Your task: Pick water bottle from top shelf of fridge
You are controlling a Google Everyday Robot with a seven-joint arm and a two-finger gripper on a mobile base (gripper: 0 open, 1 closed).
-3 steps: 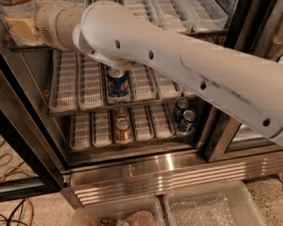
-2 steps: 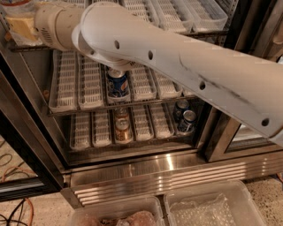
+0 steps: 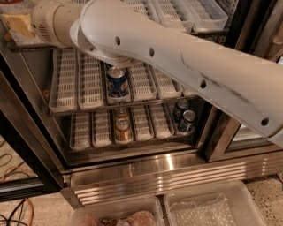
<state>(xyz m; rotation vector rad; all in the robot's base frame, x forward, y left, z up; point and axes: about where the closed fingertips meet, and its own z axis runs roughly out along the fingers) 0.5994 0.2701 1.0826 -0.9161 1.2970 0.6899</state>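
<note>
Where the arm reaches leftward across the fridge (image 3: 146, 172), its gripper (image 3: 20, 24) sits at the far left of the top shelf (image 3: 194, 17), opening impossible to tell. The water bottle (image 3: 11, 1), seemingly the red-edged sliver just above it, is cropped, so its axis is unreadable.

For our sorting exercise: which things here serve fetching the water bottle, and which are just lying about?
Job: fridge, top shelf, robot arm; gripper at the arm's upper-left end, partly in view; water bottle not visible.
Lying about: blue can, orange cans, dark cans, plastic bins, cables.
</note>
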